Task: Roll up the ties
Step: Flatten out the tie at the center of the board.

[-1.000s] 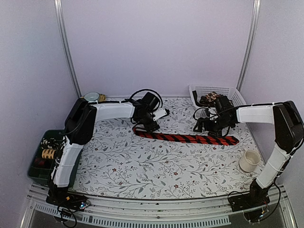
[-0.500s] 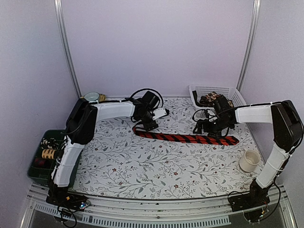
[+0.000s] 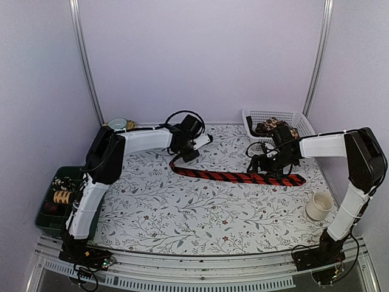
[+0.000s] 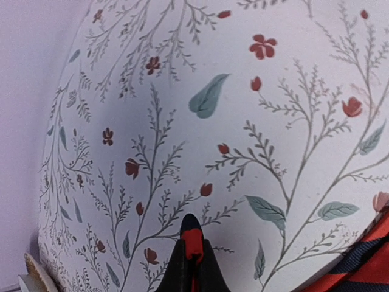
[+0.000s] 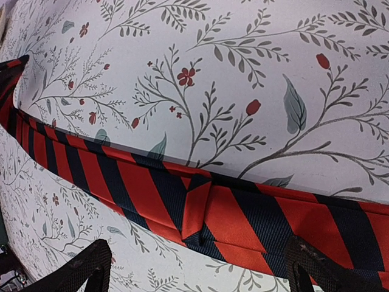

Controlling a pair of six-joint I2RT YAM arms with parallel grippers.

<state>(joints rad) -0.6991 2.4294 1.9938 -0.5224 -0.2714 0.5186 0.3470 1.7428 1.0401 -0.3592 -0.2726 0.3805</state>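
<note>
A red tie with black diagonal stripes (image 3: 237, 177) lies stretched across the flowered tablecloth, narrow end to the left. My left gripper (image 3: 184, 159) is shut on that narrow end; in the left wrist view the tie's red and black tip (image 4: 192, 234) sticks out between the closed fingers (image 4: 209, 274). My right gripper (image 3: 271, 168) hangs open just over the wide part of the tie (image 5: 182, 194), its two fingertips (image 5: 85, 267) spread far apart on the near side of the strip. More ties (image 3: 270, 128) lie heaped in the white basket.
The white basket (image 3: 293, 115) stands at the back right. A white cup (image 3: 319, 205) sits near the right edge. A dark green bin (image 3: 42, 213) holding rolled coils (image 3: 62, 196) is off the table's left side. A small bowl (image 3: 117, 123) rests at the back left.
My left gripper has shut on the tie's narrow end and drawn slightly back. The right gripper has stayed open and nearly in place over the tie.
</note>
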